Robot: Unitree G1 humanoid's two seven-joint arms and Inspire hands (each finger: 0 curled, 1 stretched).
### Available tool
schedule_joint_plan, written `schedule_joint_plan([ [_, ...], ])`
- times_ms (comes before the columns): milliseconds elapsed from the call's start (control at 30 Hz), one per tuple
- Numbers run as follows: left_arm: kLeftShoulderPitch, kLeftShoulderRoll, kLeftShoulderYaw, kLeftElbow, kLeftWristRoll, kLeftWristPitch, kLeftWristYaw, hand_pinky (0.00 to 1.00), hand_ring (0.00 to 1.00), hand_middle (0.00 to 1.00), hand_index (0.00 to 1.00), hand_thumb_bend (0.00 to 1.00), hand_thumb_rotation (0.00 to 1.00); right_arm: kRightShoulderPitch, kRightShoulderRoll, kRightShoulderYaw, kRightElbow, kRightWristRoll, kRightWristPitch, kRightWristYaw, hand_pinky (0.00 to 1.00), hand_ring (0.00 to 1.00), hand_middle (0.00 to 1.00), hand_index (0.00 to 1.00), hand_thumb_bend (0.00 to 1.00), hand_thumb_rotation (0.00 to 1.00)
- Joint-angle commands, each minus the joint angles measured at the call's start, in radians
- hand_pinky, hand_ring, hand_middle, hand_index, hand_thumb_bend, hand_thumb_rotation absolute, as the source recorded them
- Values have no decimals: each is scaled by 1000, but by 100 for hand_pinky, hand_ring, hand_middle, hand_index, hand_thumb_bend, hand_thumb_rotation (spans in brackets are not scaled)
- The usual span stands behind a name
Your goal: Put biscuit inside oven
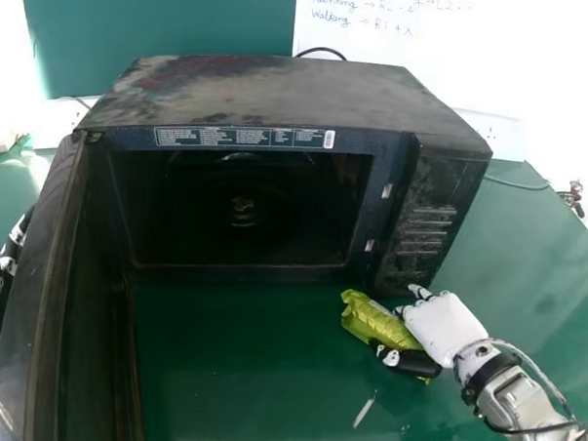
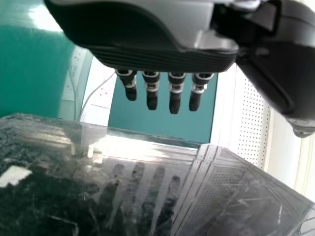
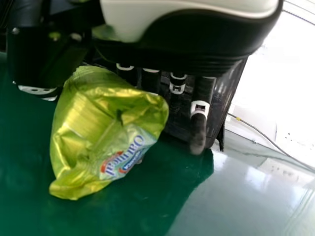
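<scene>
Head view: our right hand (image 1: 443,328) seemingly pinches the packet (image 1: 373,322) for loading the oven (image 1: 269,97); our left hand (image 2: 175,96), fingers straight, flanks the open door (image 1: 46,314).

The oven (image 1: 259,90) has a painted-metal look, dark and semi-matt, its top dusty and blotched; its door (image 1: 45,275) is glossy, smooth and mirror-like on the outer face, marked by scratches and scuffs. In front of the oven, the packet (image 1: 372,320) is thin, shiny, crinkled foil-like plastic. The worktop (image 1: 252,369) under the oven is smooth and glossy. Near the oven's front corner, the right hand (image 1: 443,326) has a smooth white plastic-looking shell.
</scene>
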Motion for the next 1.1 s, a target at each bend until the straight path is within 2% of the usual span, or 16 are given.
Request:
schedule_joint_plan([
  [0, 4, 0, -3, -7, 5, 5, 4, 100, 100, 100, 100, 100, 97, 8, 18, 14, 10, 22, -3, 45, 18, 27, 42, 50, 52, 0],
  [67, 5, 0, -3, -7, 5, 4, 3, 100, 100, 100, 100, 99, 98, 1, 17, 14, 3, 36, -2, 63, 18, 27, 46, 49, 53, 0],
  [133, 7, -1, -3, -8, 6, 3, 4, 100, 100, 100, 100, 99, 98, -4, 18, 13, 1, 46, -5, 69, 18, 27, 41, 50, 53, 0],
  [200, 7, 0, -2, -8, 7, 2, 4, 100, 100, 100, 100, 99, 98, -8, 22, 11, -3, 52, -3, 71, 18, 28, 39, 51, 53, 0],
  [1067, -10, -1, -6, 10, 12, 6, 6, 100, 100, 100, 100, 99, 97, -68, 55, -11, -73, 103, 15, 174, 17, 27, 39, 50, 53, 0],
])
